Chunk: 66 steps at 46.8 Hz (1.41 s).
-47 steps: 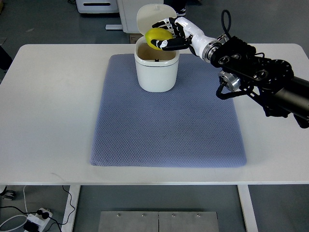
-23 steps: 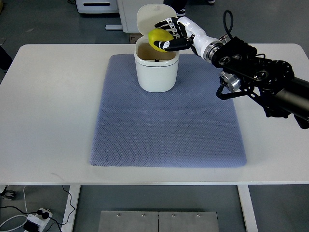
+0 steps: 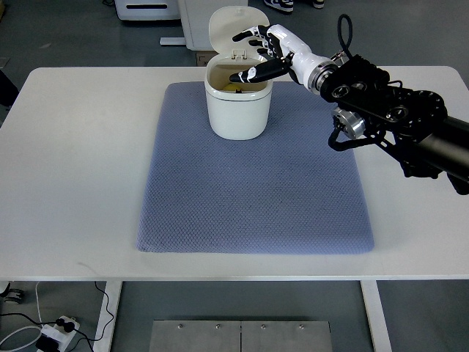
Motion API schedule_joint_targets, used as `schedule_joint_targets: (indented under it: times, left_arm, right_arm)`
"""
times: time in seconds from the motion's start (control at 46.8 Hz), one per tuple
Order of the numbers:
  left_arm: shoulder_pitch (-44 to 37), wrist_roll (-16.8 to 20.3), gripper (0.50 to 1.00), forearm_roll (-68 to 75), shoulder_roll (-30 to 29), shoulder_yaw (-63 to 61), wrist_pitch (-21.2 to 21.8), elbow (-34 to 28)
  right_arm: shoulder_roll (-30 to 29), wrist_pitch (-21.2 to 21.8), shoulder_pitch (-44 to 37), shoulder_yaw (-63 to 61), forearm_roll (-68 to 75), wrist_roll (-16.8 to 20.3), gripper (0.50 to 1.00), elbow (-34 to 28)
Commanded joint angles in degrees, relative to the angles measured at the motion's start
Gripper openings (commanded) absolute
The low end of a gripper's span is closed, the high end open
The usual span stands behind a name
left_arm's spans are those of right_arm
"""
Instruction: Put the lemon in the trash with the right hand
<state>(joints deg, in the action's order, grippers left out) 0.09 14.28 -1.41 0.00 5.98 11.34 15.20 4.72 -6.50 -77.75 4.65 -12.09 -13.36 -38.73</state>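
In trash (image 3: 236, 110), lemon (image 3: 233, 88) beneath right hand (image 3: 262, 53)

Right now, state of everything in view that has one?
trash bin: upright on the mat, lid flipped open.
lemon: inside the bin, only a yellow sliver showing.
right hand: over the bin mouth, fingers spread, holding nothing.
mat: flat on the table.
left hand: out of view.
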Motion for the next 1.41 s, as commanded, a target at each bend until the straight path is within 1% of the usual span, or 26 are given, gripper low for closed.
schedule_joint_targets:
  times: [0.0, 0.043, 0.107, 0.235, 0.299, 0.427, 0.534, 0.641, 0.833, 0.918, 1.025, 1.111, 1.217, 1.303, 1.388]
  left_arm:
    - [0.0, 0.0, 1.000, 0.0, 0.0, 0.0, 0.0, 0.0]
    - [0.0, 0.0, 1.000, 0.0, 0.0, 0.0, 0.0, 0.0]
    - [0.0, 0.0, 1.000, 0.0, 0.0, 0.0, 0.0, 0.0]
    - [0.0, 0.0, 1.000, 0.0, 0.0, 0.0, 0.0, 0.0]
    - [0.0, 0.0, 1.000, 0.0, 0.0, 0.0, 0.0, 0.0]
    - [0.0, 0.0, 1.000, 0.0, 0.0, 0.0, 0.0, 0.0]
    - [0.0, 0.1, 1.000, 0.0, 0.0, 0.0, 0.0, 0.0]
    - [0.0, 0.0, 1.000, 0.0, 0.0, 0.0, 0.0, 0.0]
    - [0.0, 0.0, 1.000, 0.0, 0.0, 0.0, 0.0, 0.0]
    - [0.0, 0.1, 1.000, 0.0, 0.0, 0.0, 0.0, 0.0]
    - [0.0, 0.0, 1.000, 0.0, 0.0, 0.0, 0.0, 0.0]
    - [0.0, 0.0, 1.000, 0.0, 0.0, 0.0, 0.0, 0.0]
    - [0.0, 0.0, 1.000, 0.0, 0.0, 0.0, 0.0, 0.0]
    - [0.0, 0.0, 1.000, 0.0, 0.0, 0.0, 0.0, 0.0]
    - [0.0, 0.0, 1.000, 0.0, 0.0, 0.0, 0.0, 0.0]
  right_arm:
    - [0.3, 0.0, 0.0, -0.1, 0.0, 0.0, 0.972, -0.7]
    - [0.7, 0.0, 0.0, -0.1, 0.0, 0.0, 0.975, -1.5]
    - [2.9, 0.2, 0.0, -0.1, 0.0, 0.0, 0.981, -3.8]
    - [8.8, 0.1, -0.1, -0.2, 0.0, -0.1, 0.981, -12.4]
    - [11.7, 0.0, -0.1, -0.3, 0.0, -0.1, 0.981, -15.6]
    - [16.9, 0.0, 0.3, -0.3, 0.0, -0.3, 0.981, -19.5]
    - [22.4, 0.1, 0.9, -0.3, 0.0, -0.5, 0.981, -23.3]
    - [27.6, 0.1, 2.5, -0.3, 0.1, -1.8, 0.981, -26.0]
    - [34.0, 0.4, 6.0, -1.0, 0.1, -4.9, 0.981, -26.1]
    - [35.2, 0.4, 8.4, -3.0, 0.2, -6.0, 0.991, -26.0]
    - [35.7, 0.4, 13.6, -7.3, 0.5, -6.0, 1.000, -25.4]
    - [35.4, 0.4, 17.4, -11.5, 0.5, -5.9, 1.000, -24.7]
    - [34.4, 0.3, 21.1, -15.2, 0.5, -5.2, 1.000, -22.4]
    - [31.3, -0.1, 22.2, -16.9, 0.7, -4.0, 1.000, -19.2]
    - [28.2, 0.0, 22.6, -18.6, 2.9, -2.1, 1.000, -14.6]
